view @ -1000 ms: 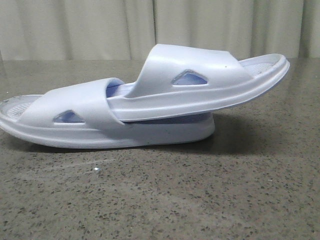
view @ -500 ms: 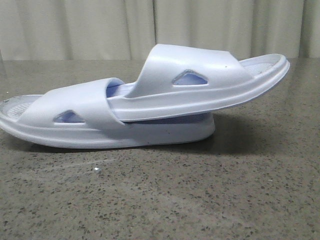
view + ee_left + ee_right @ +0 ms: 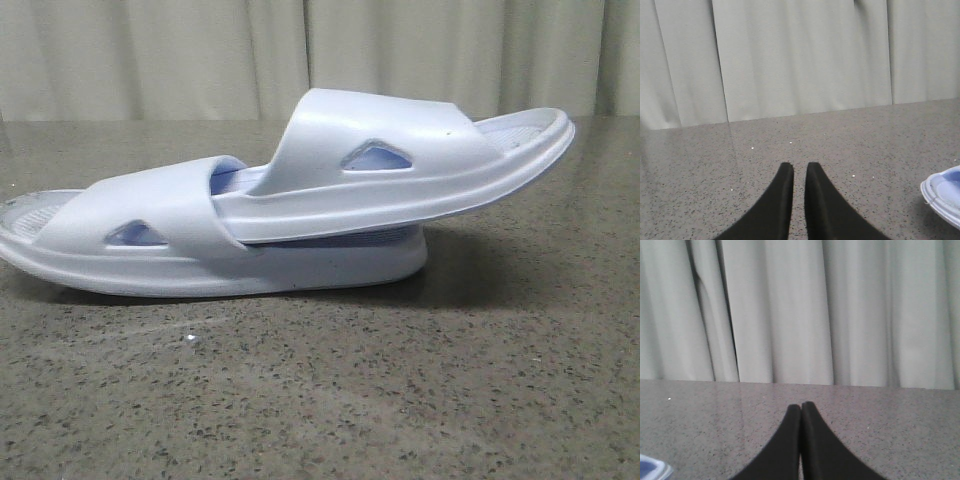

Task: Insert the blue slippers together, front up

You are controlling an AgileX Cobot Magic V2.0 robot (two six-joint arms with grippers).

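The two blue slippers lie nested on the table in the front view. The lower slipper [image 3: 160,230] rests flat on its sole. The upper slipper [image 3: 380,175] has one end pushed under the lower one's strap, and its other end sticks up to the right, off the table. Neither gripper shows in the front view. My left gripper [image 3: 799,167] is empty and all but shut, with a thin gap between the fingers; a slipper end [image 3: 945,192] shows at the edge of its view. My right gripper [image 3: 801,406] is shut and empty, with a slipper corner [image 3: 650,470] at the edge of its view.
The speckled grey stone table [image 3: 400,400] runs back to a pale pleated curtain [image 3: 200,60]. Both grippers hover over bare table, apart from the slippers.
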